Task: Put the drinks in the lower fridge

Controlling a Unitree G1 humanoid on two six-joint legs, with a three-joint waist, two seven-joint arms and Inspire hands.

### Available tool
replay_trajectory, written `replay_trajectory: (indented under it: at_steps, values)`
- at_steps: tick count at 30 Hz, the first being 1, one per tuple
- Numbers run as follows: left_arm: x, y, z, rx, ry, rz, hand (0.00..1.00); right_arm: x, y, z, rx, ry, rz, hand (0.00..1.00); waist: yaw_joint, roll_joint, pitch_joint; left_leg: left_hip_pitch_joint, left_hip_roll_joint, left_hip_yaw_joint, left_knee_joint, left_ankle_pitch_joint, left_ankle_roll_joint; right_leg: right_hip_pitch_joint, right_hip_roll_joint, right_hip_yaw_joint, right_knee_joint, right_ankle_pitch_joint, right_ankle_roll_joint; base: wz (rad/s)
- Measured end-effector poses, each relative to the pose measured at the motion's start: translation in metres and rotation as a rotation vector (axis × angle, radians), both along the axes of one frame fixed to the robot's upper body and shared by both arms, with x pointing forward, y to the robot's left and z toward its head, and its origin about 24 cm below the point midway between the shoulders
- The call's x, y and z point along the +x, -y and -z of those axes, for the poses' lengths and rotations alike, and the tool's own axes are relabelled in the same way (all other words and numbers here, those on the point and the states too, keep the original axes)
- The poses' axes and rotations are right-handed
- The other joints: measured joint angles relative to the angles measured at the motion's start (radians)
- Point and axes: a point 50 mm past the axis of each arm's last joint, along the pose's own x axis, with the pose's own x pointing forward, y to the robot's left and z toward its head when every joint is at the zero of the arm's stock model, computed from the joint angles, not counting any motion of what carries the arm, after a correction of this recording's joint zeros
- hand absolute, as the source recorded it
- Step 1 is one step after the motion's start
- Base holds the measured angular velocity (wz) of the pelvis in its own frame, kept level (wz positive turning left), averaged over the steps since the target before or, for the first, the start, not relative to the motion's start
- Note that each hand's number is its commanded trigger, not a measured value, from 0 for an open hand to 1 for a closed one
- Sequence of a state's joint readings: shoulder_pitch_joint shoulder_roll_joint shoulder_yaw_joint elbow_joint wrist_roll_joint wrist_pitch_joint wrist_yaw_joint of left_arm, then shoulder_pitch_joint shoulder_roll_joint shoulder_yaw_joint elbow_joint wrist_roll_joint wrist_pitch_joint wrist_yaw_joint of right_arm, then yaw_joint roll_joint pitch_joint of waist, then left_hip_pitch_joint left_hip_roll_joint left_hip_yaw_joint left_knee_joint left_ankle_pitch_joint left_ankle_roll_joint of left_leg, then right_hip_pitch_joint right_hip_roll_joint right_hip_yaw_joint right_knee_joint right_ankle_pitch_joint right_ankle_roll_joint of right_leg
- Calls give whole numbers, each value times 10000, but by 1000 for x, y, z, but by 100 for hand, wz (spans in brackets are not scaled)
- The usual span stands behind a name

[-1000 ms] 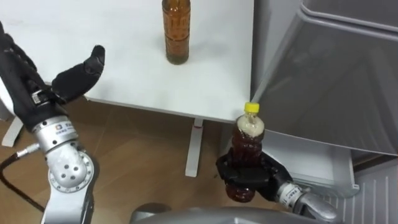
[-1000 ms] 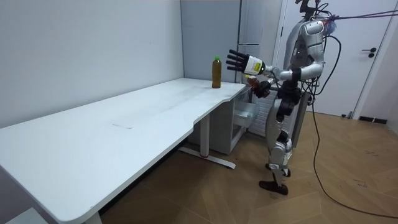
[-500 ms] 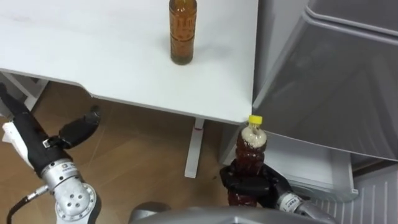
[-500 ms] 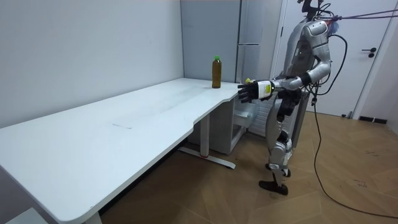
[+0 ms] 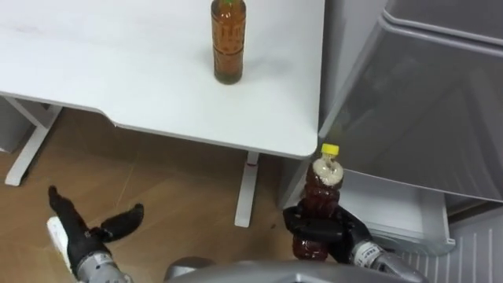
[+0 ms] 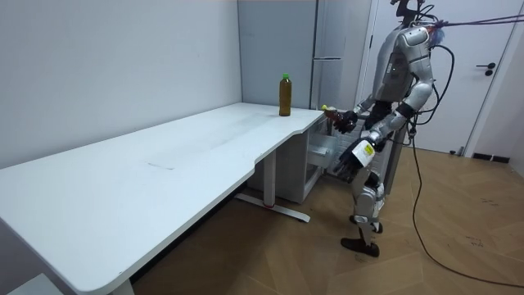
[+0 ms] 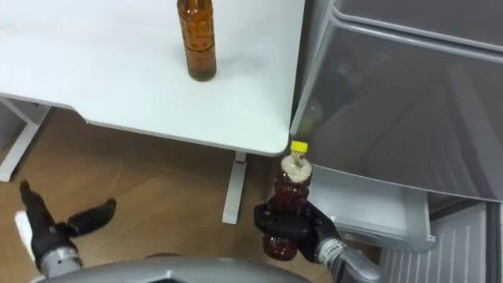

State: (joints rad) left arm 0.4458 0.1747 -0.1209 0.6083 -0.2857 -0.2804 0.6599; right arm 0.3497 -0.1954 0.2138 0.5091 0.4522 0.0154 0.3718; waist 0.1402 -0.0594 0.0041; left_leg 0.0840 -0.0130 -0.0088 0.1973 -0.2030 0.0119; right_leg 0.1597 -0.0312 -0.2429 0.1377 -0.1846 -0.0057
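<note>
Standing at corner of white table (image 5: 118,79), beside grey fridge (image 5: 424,110). Right hand (image 5: 314,230) curled tight round lower half of drink bottle (image 5: 321,196). Held tilted forward, low, just in front of fridge's pulled-out white drawer (image 5: 393,214). Dark brown liquid, pale foam at neck, yellow cap, clear plastic. Left hand (image 5: 82,242) low over wood floor (image 5: 181,185), fingers straight, thumb spread, holding nothing. Second bottle (image 5: 228,43) upright on table: amber liquid, green cap, well apart from held one.
</note>
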Motion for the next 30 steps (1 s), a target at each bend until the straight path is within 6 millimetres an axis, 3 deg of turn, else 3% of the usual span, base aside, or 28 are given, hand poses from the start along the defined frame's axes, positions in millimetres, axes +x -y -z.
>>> replay_trajectory:
  at_steps: [8,11,13,18,20,23,30]
  values:
    - [-59,-3,29,-1563,-2925,-672,0,5,3,0,-339,-64,389,100,-304,155,31,-8,15,83,-61,-8,9,-15,5,120,54,6,0,-3]
    - [-71,-2,38,-2167,-3955,-522,0,7,7,0,-580,-65,701,100,-444,307,81,-7,16,146,-16,-20,26,-42,-2,234,134,12,9,-7]
    - [-78,0,40,-2564,-4452,-441,0,8,10,0,-722,-110,884,100,-620,387,73,-3,11,158,22,-26,38,-24,-13,235,144,17,17,0]
    - [-84,6,46,-3709,-5108,-54,0,10,26,6,-1152,-593,2060,100,-942,520,104,-3,14,342,68,-36,61,-71,0,533,137,29,43,-9]
    - [-84,8,47,-4087,-5175,94,0,11,34,7,-1103,-780,3201,100,-1059,586,78,7,13,409,62,-38,70,-177,0,637,147,23,59,-11]
    - [-82,8,48,-4386,-5223,280,0,13,42,6,-1041,-861,4323,100,-1117,572,44,5,26,486,43,-39,72,-206,21,730,150,23,59,-9]
    - [-85,9,49,-4938,-5667,658,0,19,53,3,-571,-1004,6315,100,-1150,535,45,19,20,511,55,-41,74,-188,9,769,155,22,58,0]
